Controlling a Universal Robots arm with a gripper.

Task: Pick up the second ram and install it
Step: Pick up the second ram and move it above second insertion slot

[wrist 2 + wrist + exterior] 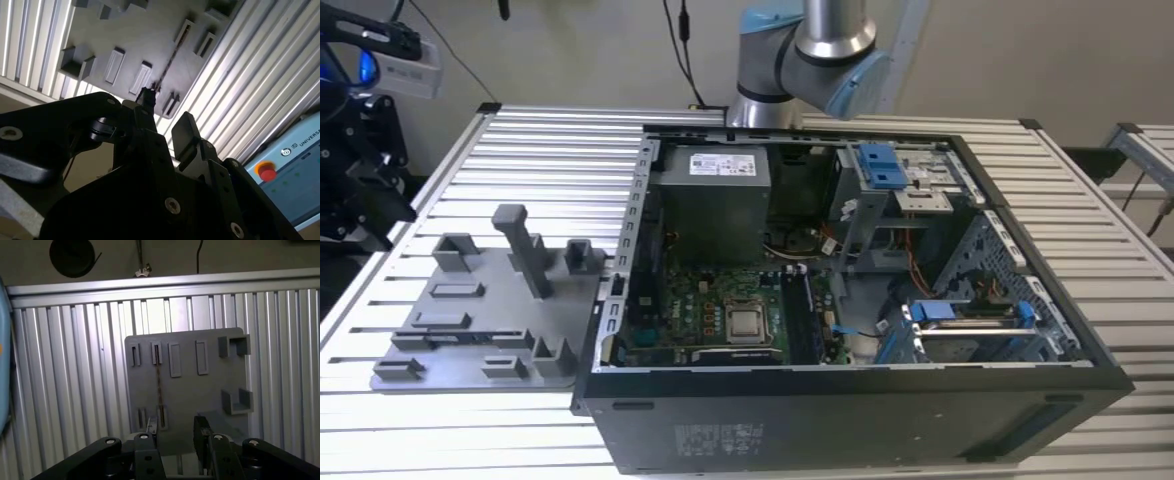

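Exterior view – slatted metal table [520,150]; open PC case [854,425] lies on its side across the table's middle, mobo [720,300] facing up, grey PSU box [710,205] toward the case's far wall, blue drive brackets [883,165] by its far corner. Robot arm [811,55] stands at the table's far edge, behind the case. Grey tray [480,375] w/ upright posts lies flat on the table just beside the case, toward the table edge at the exterior view's left

Item: second ram [159,385] – thin dark stick standing on its long edge on the tray, each end seated in a slotted holder, the two holders near opposite tray edges. In the second wrist view the ram [171,56] reads as a thin slanted line

Item: gripper [175,432] – black, high above the tray and the ram; also in the second wrist view [167,116]. Jaws spread, nothing pinched btwn them. Ram is not btwn the fingers [201,432]; one finger lines up w/ the ram's end, but well above it

Misc: pale-blue control box [267,172] w/ red button, off the table; black round roll [72,256] beyond the table edge
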